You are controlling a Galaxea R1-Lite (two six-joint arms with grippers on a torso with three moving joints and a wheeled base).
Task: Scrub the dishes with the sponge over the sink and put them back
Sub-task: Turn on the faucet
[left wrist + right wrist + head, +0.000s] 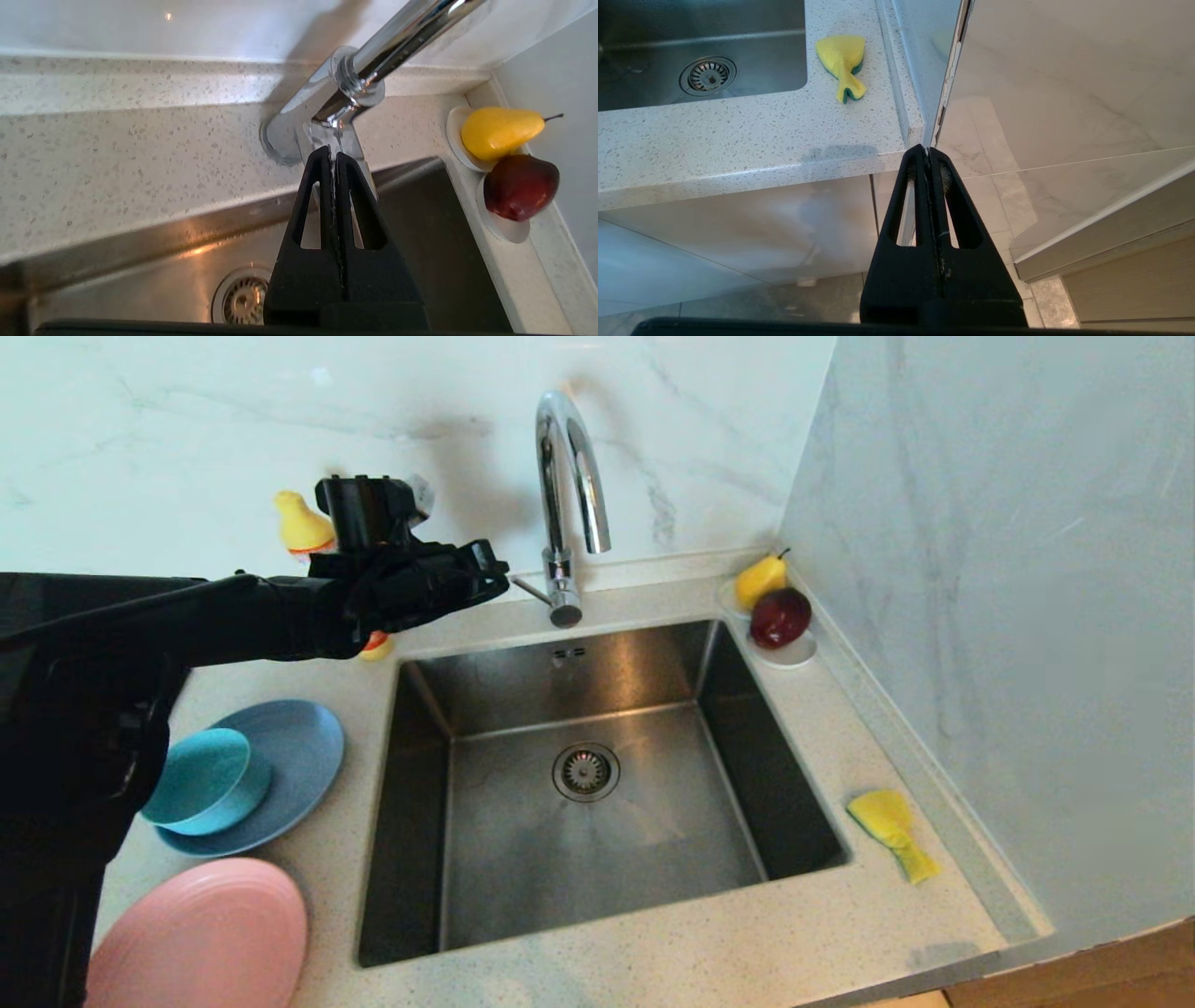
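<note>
My left claw (499,577) is shut tight and empty up by the shiny tap (566,504), far from the small yellow foam sponge (892,831) lying longways on the tabletop (653,961) right of the steel sink (597,784), nearer my parked, shut right claw (930,154).

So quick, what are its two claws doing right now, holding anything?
Left gripper: shut, empty, raised near the tap at the sink's back edge.
Right gripper: shut, empty, parked above the counter's edge.

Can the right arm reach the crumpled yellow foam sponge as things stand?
Probably yes. The yellow foam sponge lies alone on the speckled counter beside the sink; nothing covers it. The right gripper hangs shut above the counter edge.
</note>
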